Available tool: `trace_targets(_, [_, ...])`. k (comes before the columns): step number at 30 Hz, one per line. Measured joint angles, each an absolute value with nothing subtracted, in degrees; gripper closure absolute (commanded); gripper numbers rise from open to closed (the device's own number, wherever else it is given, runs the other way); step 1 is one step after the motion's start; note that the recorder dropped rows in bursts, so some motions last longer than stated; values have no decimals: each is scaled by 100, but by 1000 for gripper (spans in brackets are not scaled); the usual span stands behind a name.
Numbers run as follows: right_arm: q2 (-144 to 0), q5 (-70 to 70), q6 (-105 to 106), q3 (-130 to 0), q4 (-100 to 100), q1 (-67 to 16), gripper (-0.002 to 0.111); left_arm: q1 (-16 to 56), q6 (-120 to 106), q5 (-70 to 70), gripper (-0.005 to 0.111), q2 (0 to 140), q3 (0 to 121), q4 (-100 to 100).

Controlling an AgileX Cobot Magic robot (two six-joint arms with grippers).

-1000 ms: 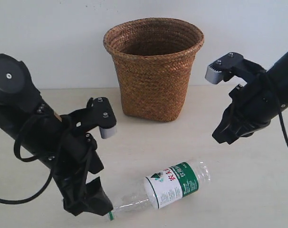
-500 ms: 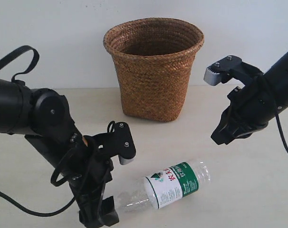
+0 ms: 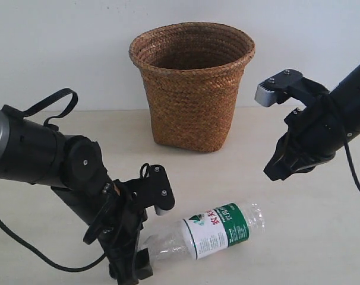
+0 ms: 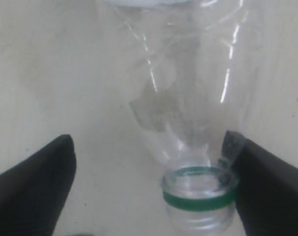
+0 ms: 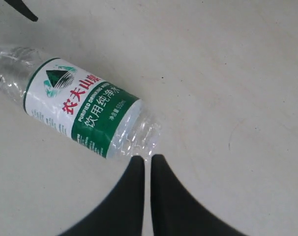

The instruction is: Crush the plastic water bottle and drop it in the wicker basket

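Note:
The plastic water bottle point(image 3: 212, 233) lies on its side on the table in front of the wicker basket point(image 3: 192, 89), neck toward my left arm. My left gripper point(image 3: 135, 266) is low at the neck and stands open. In the left wrist view its fingers point(image 4: 41, 182) straddle the capless neck with its green ring point(image 4: 200, 195), which sits close against one finger. My right gripper point(image 3: 278, 169) hangs above the table to the right, shut and empty. Its tips point(image 5: 148, 160) point near the bottle's base point(image 5: 134, 135), apart from the label point(image 5: 77, 110).
The basket stands upright at the back centre against a pale wall point(image 3: 61, 47). The light tabletop point(image 3: 310, 225) runs around the bottle. A loose black cable point(image 3: 52, 102) loops off the left arm.
My left arm has swung right and down, bringing its open fingers around the bottle's neck. The neck end has shifted slightly. The right arm has barely moved.

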State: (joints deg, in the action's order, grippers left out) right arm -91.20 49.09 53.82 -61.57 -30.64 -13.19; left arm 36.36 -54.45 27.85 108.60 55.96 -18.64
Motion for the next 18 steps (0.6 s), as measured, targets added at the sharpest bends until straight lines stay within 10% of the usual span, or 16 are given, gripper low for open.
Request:
trace_targets(7, [-9120,4884,5382,-6157,-3064,-1319,108,3636,-5598,2634,103,10873,5596,-1817])
trace_targets(18, [-9129,5078,4954,-6223,-3557,-1319,108,3639,-6133,2923,103,10873,5596,-1726])
